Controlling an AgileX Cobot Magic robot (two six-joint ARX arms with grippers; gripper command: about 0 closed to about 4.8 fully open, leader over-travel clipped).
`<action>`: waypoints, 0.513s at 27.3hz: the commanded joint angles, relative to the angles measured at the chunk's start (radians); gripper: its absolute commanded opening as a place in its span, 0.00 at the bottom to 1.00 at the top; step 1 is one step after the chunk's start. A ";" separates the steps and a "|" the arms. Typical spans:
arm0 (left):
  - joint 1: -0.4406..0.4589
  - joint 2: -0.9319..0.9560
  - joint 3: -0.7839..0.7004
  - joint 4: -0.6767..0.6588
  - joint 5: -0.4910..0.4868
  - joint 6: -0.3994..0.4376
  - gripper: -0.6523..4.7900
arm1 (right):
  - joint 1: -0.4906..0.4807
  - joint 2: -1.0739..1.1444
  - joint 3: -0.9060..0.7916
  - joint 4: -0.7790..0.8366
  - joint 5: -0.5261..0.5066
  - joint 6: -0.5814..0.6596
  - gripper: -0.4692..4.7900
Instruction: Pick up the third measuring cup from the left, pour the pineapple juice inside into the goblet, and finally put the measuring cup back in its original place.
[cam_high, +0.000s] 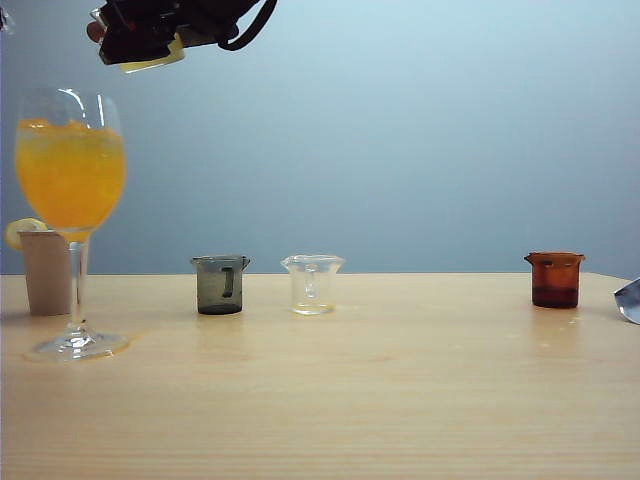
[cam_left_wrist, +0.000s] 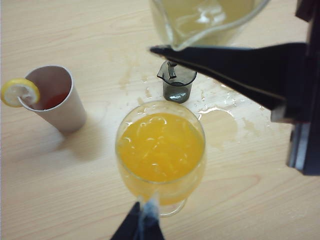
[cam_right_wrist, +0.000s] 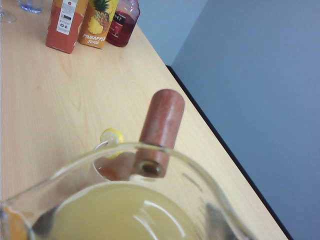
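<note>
The right gripper (cam_high: 140, 45) hangs high at the far left, above the goblet (cam_high: 70, 170), clamped on the third measuring cup (cam_left_wrist: 210, 22). The cup's reddish handle sits at the rim. The pineapple juice (cam_right_wrist: 115, 215) fills most of the cup.

The left gripper (cam_left_wrist: 142, 222) hovers over the goblet; its fingers are shut.

The cup looks light, stiff and thin-walled, with smooth sides that are probably slippery when wet, so a firm pinch across the wall just under the rim suits it best. The liquid adds sloshing weight, which calls for a slow tilt. The goblet is tall, narrow-stemmed and already nearly full of orange drink, so it could tip or overflow.

The original place (cam_high: 435, 295) lies bare between the flared cup (cam_high: 313, 285) and the amber cup (cam_high: 555, 280).
</note>
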 joint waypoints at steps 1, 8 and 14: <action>0.001 -0.002 0.003 0.009 0.004 -0.001 0.11 | 0.004 -0.003 0.016 0.014 0.002 0.002 0.55; 0.001 -0.002 0.003 0.009 0.004 -0.001 0.11 | 0.004 -0.003 0.016 -0.012 0.006 -0.003 0.55; 0.001 -0.002 0.003 0.009 0.004 -0.001 0.11 | 0.009 -0.003 0.016 -0.013 0.008 -0.087 0.55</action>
